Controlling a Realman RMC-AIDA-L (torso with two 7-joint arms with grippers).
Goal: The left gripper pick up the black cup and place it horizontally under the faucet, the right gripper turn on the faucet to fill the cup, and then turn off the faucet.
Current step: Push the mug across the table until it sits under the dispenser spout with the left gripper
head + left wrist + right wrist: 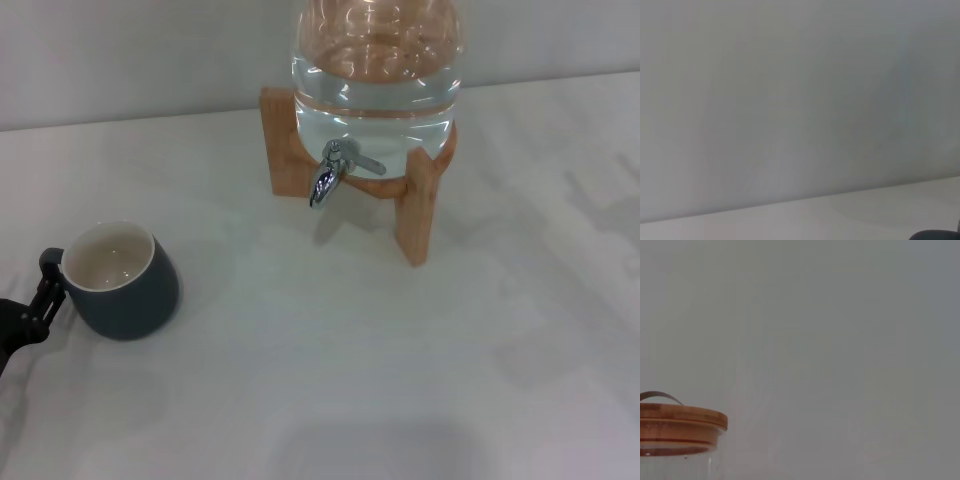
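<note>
Left gripper fingers touch black cup handle.

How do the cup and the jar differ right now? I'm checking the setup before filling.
The cup is dark and opaque; the jar is clear. The cup looks empty; the jar holds water. The cup sits on the table; the jar rests on a wooden stand. Both are upright.
</note>
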